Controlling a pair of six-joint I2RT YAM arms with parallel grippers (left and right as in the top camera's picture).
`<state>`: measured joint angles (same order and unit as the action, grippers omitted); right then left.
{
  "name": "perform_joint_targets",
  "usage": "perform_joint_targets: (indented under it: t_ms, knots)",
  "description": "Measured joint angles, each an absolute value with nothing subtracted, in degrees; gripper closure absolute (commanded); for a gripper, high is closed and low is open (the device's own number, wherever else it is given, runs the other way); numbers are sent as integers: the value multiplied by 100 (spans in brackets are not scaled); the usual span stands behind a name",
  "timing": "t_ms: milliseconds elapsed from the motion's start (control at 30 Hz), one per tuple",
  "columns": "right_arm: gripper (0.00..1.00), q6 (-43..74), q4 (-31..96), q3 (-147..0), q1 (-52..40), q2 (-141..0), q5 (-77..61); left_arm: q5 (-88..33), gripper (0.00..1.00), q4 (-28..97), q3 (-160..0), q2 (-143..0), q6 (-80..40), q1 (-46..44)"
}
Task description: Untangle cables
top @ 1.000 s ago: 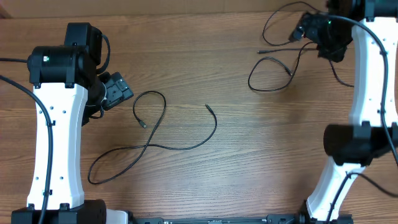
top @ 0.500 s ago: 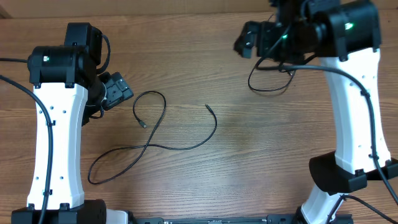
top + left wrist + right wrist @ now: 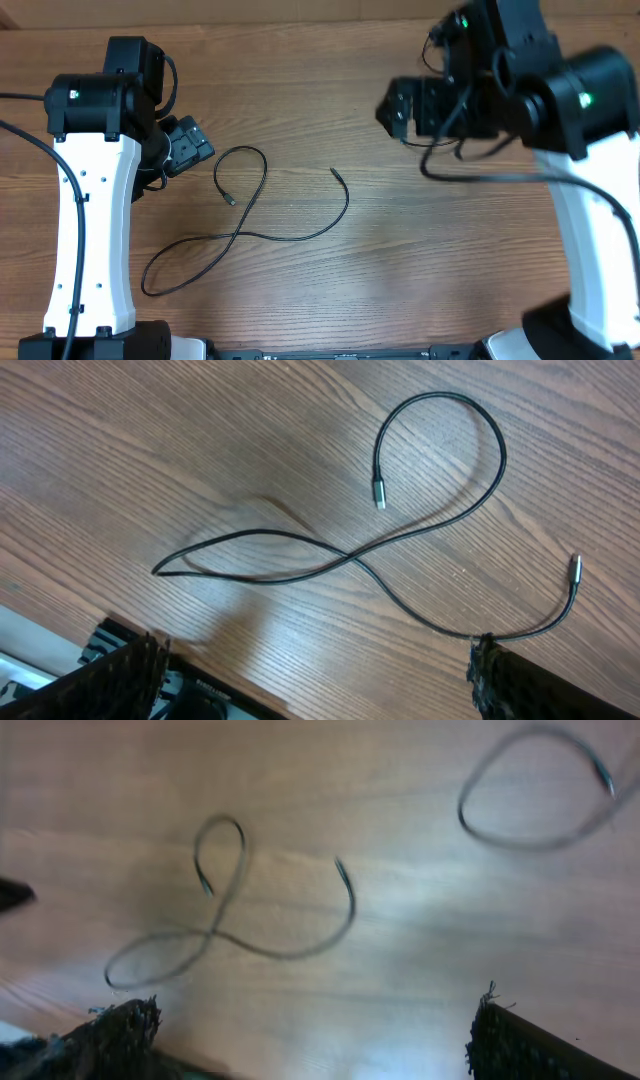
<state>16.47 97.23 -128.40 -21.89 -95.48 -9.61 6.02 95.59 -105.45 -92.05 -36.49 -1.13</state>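
Two thin black cables lie apart on the brown wooden table [image 3: 420,290], and no gripper holds either of them.

The long thin black cable [image 3: 300,239] is on the middle-left part of the table. It makes a flat figure like a number eight: one round loop toward the far edge of the table, one narrow loop toward the near left corner, and the two strands cross between them. After the crossing it curves toward the table's middle and ends there. Both its ends carry a small silvery plug [image 3: 379,494], as the left wrist view shows.

The second thin black cable [image 3: 535,846] is on the far right part of the table in several loops and bends. The right wrist view shows it only blurred, and from overhead the right arm covers most of this place.

The left gripper [image 3: 186,148] is over the left part of the table, just beside the round loop but not touching it. Its fingers are spread wide and empty. In the left wrist view the cable passes behind one fingertip.

The right gripper [image 3: 320,1050] hangs over the far right part of the table. Its fingers are also released wide, with only bare table between them.
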Motion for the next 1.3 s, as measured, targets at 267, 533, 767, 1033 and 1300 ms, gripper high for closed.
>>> perform_joint_targets:
  t_ms: [267,533,767,1033,1300]
  knots:
    - [0,1645,9730,-11467,-2189,-9000,-858,604,1,9559,-10545,-9205,-3649,-113]
    - [0,1647,9614,-10855,-2189,-9000,-928,604,0,9559,-10545,-9205,-3649,-113]
    - [0,1647,9177,-10453,-2189,-9000,-1151,602,1,9559,-10545,-9205,-3649,-113]
    - [0,1645,8890,-10101,-2189,-9000,-1509,604,0,9559,-10545,-9205,-3649,-113]
    - [0,1647,8755,-9963,-2189,-9000,-1723,602,1,9559,-10545,-9205,-3649,-113]
